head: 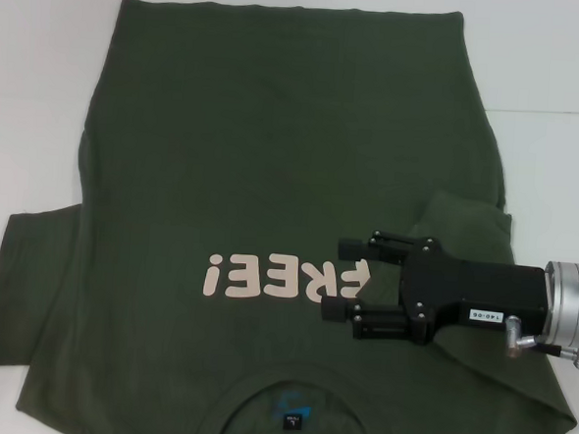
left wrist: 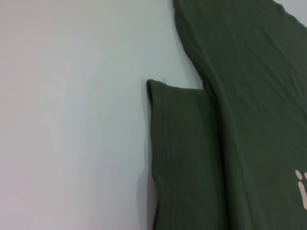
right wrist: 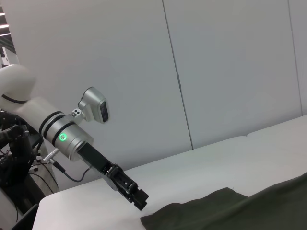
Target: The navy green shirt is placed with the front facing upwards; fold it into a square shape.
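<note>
The large dark olive-green cotton shirt (head: 272, 177) is lying print-up on the white table (head: 42, 84); the right gripper (head: 350, 278), fingers apart, is hovering over its chest; only the right wrist view is showing the whole left gripper (right wrist: 136, 197), beside the sleeve

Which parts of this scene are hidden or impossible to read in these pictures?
- Head view: the right gripper partly covers the first letter of the print on the navy green shirt.
- Head view: the shirt's collar is cut by the lower edge; the label text is too small.
- Head view: the left gripper is out of view but for a fingertip, seen whole only far off in the right wrist view.
- Left wrist view: only one sleeve and a print corner show.
</note>
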`<state>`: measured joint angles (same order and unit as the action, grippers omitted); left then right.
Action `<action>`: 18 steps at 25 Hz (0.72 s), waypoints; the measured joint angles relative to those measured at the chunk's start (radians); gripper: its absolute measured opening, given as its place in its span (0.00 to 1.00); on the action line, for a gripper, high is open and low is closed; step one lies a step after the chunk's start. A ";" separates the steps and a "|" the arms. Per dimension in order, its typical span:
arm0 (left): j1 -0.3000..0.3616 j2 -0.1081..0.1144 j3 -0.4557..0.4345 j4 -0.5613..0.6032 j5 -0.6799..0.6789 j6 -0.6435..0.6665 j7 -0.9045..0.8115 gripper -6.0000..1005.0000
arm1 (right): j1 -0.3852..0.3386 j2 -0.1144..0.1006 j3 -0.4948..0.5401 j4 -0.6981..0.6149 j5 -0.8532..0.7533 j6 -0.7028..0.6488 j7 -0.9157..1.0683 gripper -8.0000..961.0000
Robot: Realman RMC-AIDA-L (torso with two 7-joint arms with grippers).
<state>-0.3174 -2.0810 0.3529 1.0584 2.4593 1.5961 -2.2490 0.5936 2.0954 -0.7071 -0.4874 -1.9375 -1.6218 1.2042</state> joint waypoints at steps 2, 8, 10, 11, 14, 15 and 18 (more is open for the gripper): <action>-0.010 -0.001 0.000 -0.005 0.014 0.000 -0.003 0.85 | 0.000 0.000 0.000 0.000 0.000 0.000 0.000 0.90; -0.036 -0.005 0.003 -0.018 0.043 -0.006 -0.010 0.85 | -0.001 0.000 0.005 0.000 0.000 0.000 0.000 0.90; -0.040 -0.005 0.003 -0.019 0.044 -0.012 -0.011 0.85 | -0.002 0.000 0.007 0.000 0.000 0.000 0.000 0.90; -0.041 -0.004 0.003 -0.019 0.044 -0.014 -0.011 0.85 | -0.003 0.000 0.007 0.000 0.000 0.000 0.000 0.90; -0.042 -0.001 0.003 -0.020 0.053 -0.022 -0.014 0.84 | -0.004 0.000 0.008 0.000 0.000 0.000 0.000 0.90; -0.042 0.000 0.003 -0.020 0.061 -0.023 -0.016 0.84 | -0.004 0.000 0.008 0.000 0.000 0.001 0.000 0.90; -0.042 0.001 0.003 -0.020 0.090 -0.024 -0.023 0.84 | -0.001 0.000 0.009 0.006 0.000 0.002 0.000 0.90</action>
<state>-0.3595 -2.0799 0.3559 1.0384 2.5491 1.5718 -2.2721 0.5922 2.0954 -0.6982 -0.4817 -1.9375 -1.6194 1.2042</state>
